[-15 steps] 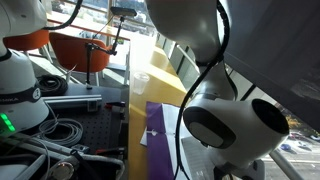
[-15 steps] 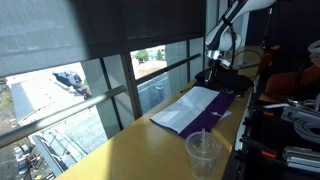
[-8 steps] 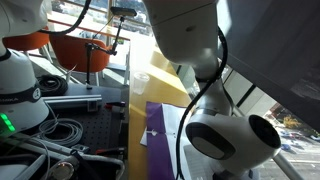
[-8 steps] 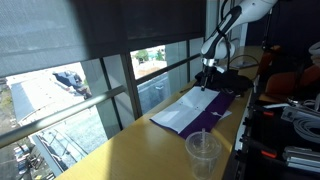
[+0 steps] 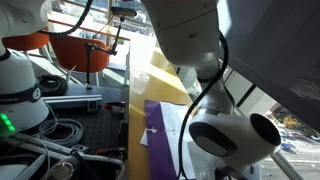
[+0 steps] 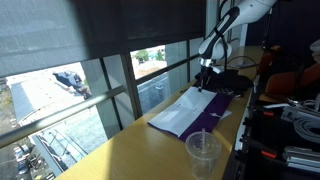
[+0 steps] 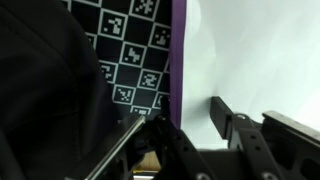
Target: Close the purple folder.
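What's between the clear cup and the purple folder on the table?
Nothing. In an exterior view, only a bare strip of wooden tabletop separates the clear cup from the near edge of the purple folder.

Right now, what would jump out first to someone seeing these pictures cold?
The purple folder lies open on the yellow table beside the window, white sheets showing, with the gripper over its far end. In an exterior view, a bulky arm joint fills the foreground. A clear plastic cup stands on the table's near end.
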